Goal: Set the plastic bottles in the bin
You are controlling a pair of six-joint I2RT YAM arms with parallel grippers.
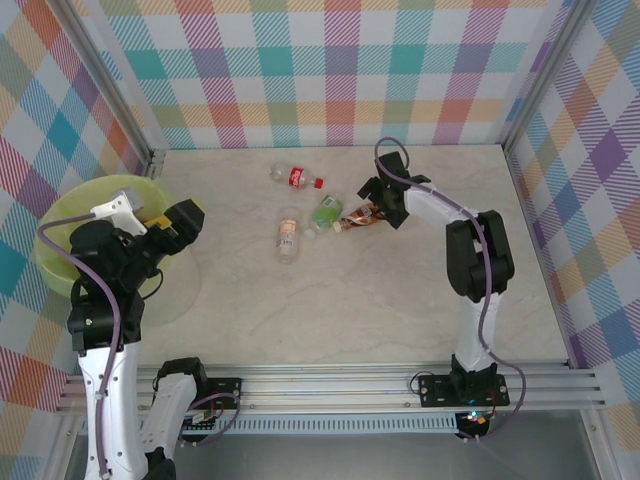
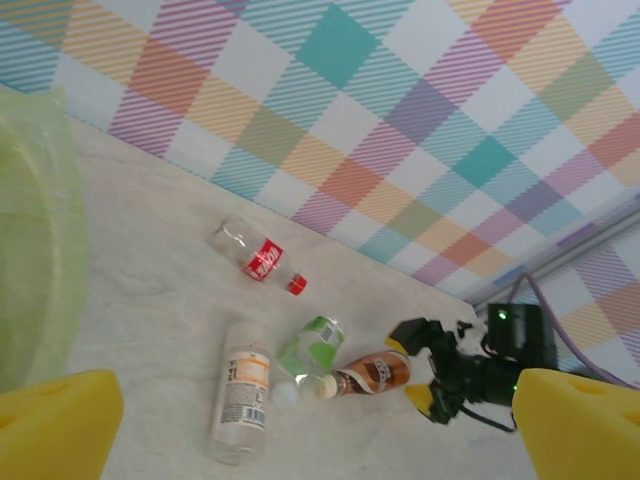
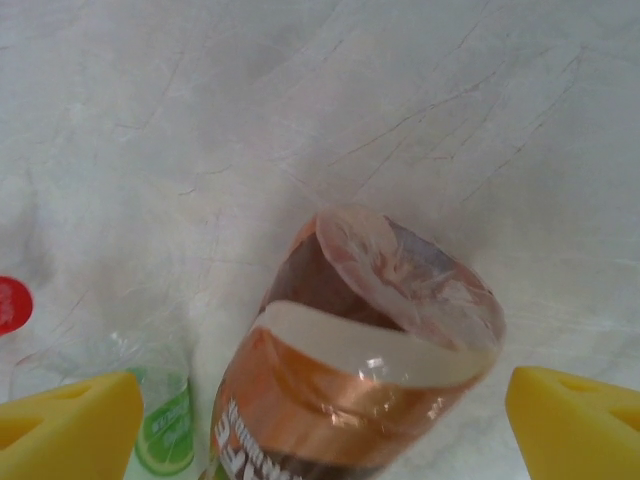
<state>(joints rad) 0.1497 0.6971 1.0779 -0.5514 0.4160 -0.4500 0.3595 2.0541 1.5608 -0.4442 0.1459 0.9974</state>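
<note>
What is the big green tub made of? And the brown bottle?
The tub looks like smooth, translucent plastic: light passes through its yellow-green wall and you can see dimly through it. The brown-labelled bottle seems to be thin, clear, glossy plastic: you can see in through its base, and light glints on it. Its label is probably printed film.

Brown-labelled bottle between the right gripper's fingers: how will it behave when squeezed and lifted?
The brown-labelled bottle looks thin-walled, so probably light and easily dented. Lying on its side, round-bodied, it may roll if nudged. Its glossy label could slip.
</note>
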